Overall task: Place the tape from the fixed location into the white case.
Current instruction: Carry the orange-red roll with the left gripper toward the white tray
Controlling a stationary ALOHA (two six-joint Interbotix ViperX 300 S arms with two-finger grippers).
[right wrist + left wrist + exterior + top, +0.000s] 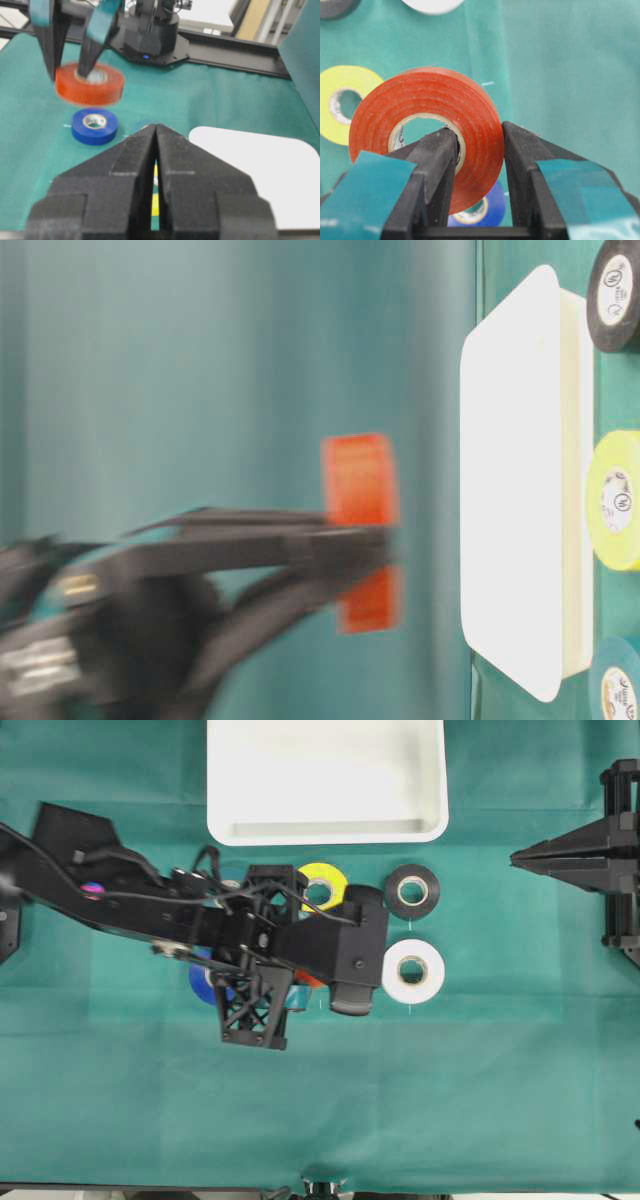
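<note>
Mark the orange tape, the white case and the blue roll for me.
orange tape (pixel 427 102): left wrist view, upper side face of the roll.
white case (pixel 326 828): overhead view, near rim.
blue roll (pixel 94 126): right wrist view, top face beside the core.

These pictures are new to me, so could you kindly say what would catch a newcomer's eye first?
The orange-red tape stands out, pinched through its core by the left gripper and lifted above the green cloth, over a blue roll. Next comes the white case at the table's far edge, with yellow, black and white rolls near it.
</note>
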